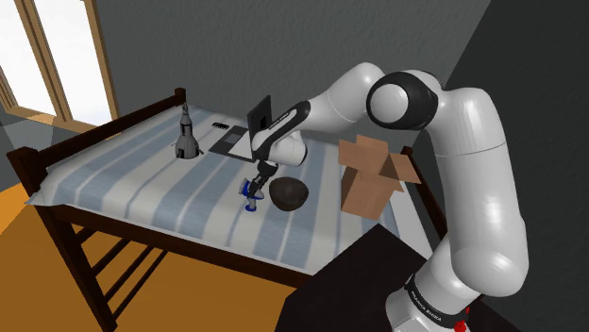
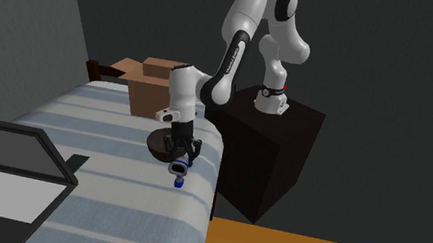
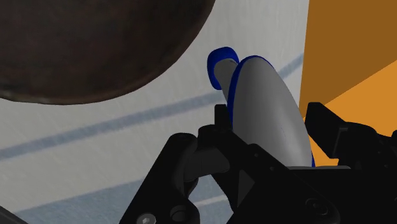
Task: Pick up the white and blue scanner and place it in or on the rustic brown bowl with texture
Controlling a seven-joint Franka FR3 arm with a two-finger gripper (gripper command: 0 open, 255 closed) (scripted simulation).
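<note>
Shoulder view, left to right. At far left, windows face a bed under a white cover with blue stripes, which stands on an orange floor. A grey rocket model stands upright, well apart from the jaws. An open laptop lies beyond them. The gripper clenches the white and blue scanner, with a finger pressed to each side. Just beside the jaws sits the dark brown bowl; the scanner is outside its rim. Farther off stands an open cardboard box, its inside hidden. Dark grey walls back the scene.
</note>
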